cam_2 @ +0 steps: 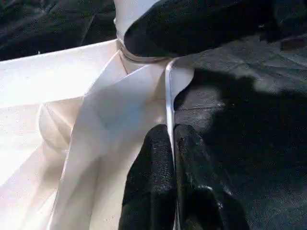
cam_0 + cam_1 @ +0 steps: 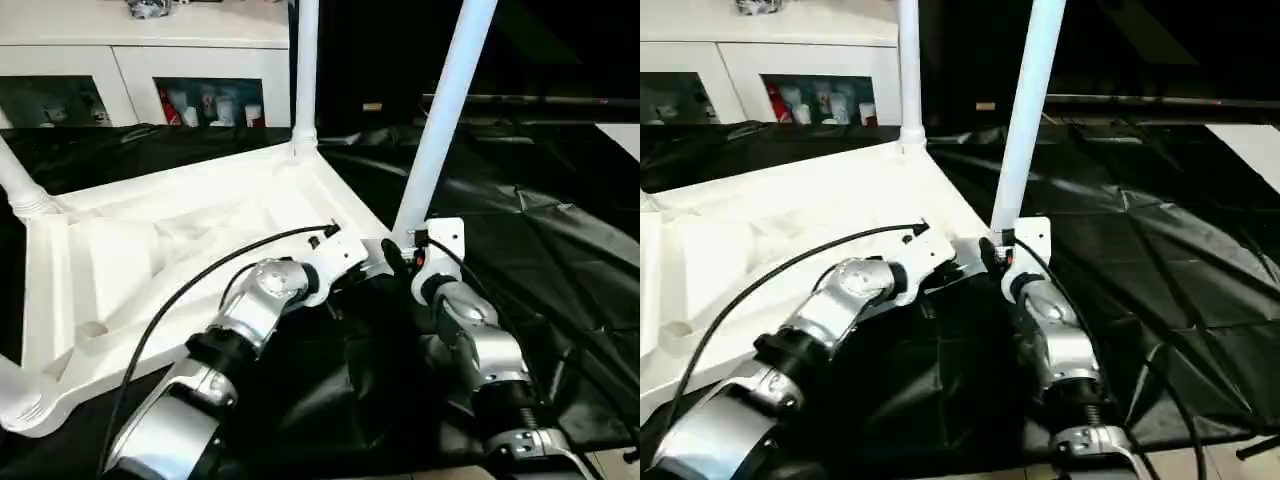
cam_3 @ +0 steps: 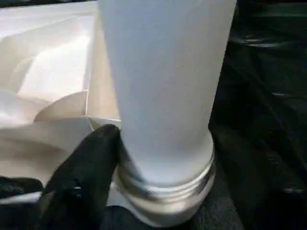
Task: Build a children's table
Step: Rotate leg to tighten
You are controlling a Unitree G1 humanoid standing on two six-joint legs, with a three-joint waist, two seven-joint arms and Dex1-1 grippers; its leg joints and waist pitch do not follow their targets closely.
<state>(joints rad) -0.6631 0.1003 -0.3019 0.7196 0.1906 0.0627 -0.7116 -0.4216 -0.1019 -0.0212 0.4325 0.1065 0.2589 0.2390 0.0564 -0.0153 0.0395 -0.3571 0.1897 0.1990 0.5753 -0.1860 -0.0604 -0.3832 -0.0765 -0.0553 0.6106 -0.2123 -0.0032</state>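
Table top: I see the children's table [image 2: 190,240] lying upside down on the black-draped work table [image 2: 560,250], ribbed underside up, taking up the left and middle of the scene.
Legs: a far leg [image 2: 305,70] stands upright in the far corner socket; the near-right leg [image 2: 445,110] rises with a slight lean from the corner closest to my grippers. Two more leg ends show at the left edge, one at the far left corner [image 2: 18,185] and one at the near left corner [image 2: 15,395].
Left gripper: my left gripper [image 1: 171,158] has its fingers pressed together on the thin white rim of the table top, close beside the near-right corner socket. The rim edge runs right between the two black fingers [image 1: 153,177].
Right gripper: my right gripper [image 3: 158,158] sits at the foot of the near-right leg, just above its ribbed collar [image 3: 168,187]. One black finger [image 3: 91,167] lies against the leg's side at the collar; the other finger lies against the opposite side, so the gripper is closed on the leg.
Background: a white cabinet [image 2: 150,70] with glass doors stands beyond the work table at far left.
Cable: a black cable [image 2: 200,275] arcs over my left forearm.
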